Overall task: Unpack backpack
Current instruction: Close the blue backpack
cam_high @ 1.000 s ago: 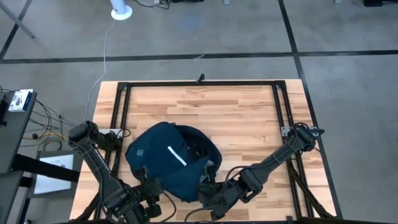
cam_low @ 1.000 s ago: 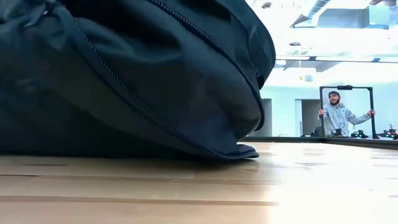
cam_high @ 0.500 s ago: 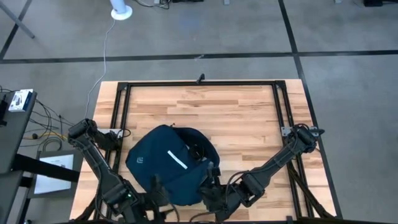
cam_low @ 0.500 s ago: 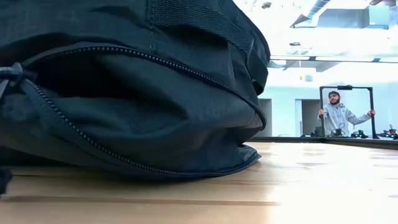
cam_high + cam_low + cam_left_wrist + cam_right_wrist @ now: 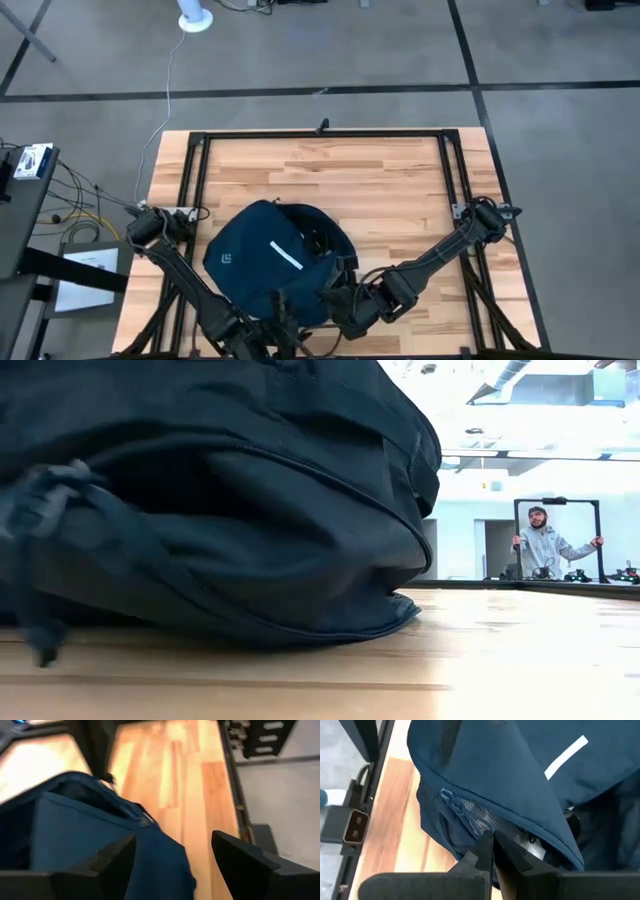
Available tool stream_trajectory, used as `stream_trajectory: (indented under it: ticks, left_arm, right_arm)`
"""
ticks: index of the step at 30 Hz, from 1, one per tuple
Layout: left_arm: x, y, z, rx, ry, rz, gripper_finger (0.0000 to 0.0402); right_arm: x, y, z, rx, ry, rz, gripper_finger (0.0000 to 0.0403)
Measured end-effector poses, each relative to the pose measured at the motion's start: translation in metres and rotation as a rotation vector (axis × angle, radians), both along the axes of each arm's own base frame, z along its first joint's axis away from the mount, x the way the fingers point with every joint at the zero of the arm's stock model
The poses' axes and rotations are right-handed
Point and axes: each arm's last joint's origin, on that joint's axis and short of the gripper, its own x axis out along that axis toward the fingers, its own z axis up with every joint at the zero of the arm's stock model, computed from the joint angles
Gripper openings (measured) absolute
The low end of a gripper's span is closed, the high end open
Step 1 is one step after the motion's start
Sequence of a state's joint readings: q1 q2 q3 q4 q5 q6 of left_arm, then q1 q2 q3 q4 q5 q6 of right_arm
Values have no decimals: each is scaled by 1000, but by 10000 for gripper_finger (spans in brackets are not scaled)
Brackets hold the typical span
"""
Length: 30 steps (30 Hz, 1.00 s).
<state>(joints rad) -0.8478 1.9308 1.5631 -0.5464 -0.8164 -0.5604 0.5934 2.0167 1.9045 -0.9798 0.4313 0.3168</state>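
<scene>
The dark navy backpack (image 5: pixel 265 260) with its white stripe (image 5: pixel 285 255) lies on its underside on the near half of the wooden table (image 5: pixel 330 175), and fills the low view (image 5: pixel 220 510). My right gripper (image 5: pixel 337 300) is shut at its near right side, under the top flap (image 5: pixel 520 775). My left gripper (image 5: pixel 283 318) stands open at the backpack's near edge. A fold of blue fabric (image 5: pixel 150 860) lies between and beyond its fingers (image 5: pixel 172 855); whether they touch it, I cannot tell. My right gripper (image 5: pixel 490 845) has its shut fingertips on the zip edge (image 5: pixel 475 822) just under the backpack's top flap, at the near right side. The fingers come slanting from the table's near right. They hide what lies between them. The backpack rests on the table.
A black metal frame (image 5: pixel 320 133) runs around the table top. The far half of the wood is bare. In the low view a person (image 5: pixel 545 545) stands far behind the table holding a frame. A dark zip cord (image 5: pixel 40 570) hangs at the backpack's side.
My left gripper has swept along the near edge toward the table's right and come to the backpack's near side. The backpack's near side has shifted and bulged, and its zip cord swings. My right gripper has stayed shut at the near right side.
</scene>
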Motion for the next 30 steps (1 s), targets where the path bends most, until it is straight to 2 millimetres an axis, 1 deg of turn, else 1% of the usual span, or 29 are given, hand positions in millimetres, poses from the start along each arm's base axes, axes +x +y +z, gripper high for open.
stream_trajectory:
  ticks: [3, 7, 10, 12, 16, 20, 23, 27, 30]
  left_arm:
    - [-3, -1, 0, 30, -27, 25, 247]
    - [-4, 0, -2, 56, -13, 28, 247]
    - [1, -2, -11, 80, 0, 16, 247]
    - [8, -4, -20, 101, 8, 6, 246]
    - [12, -9, -37, 268, 50, -37, 246]
    - [14, -15, -43, 427, 49, -30, 246]
    - [15, -14, -44, 474, 57, -27, 246]
    - [14, -8, -45, 552, 43, 29, 244]
    - [14, -5, -45, 567, 44, 51, 225]
  right_arm:
    - [0, 0, 0, -3, 4, 0, 0]
    - [0, -1, 0, -13, -5, -8, 0]
    - [0, -1, 1, -12, -8, -8, 0]
    - [0, -1, 1, -11, -9, -8, 0]
    - [1, -2, 1, -5, -13, -17, 0]
    - [2, -3, 1, -4, -13, -22, 0]
    - [2, -3, 1, 0, -15, -27, 0]
    - [2, -3, 1, 1, -16, -27, 0]
    - [2, -3, 1, 6, -17, -33, 0]
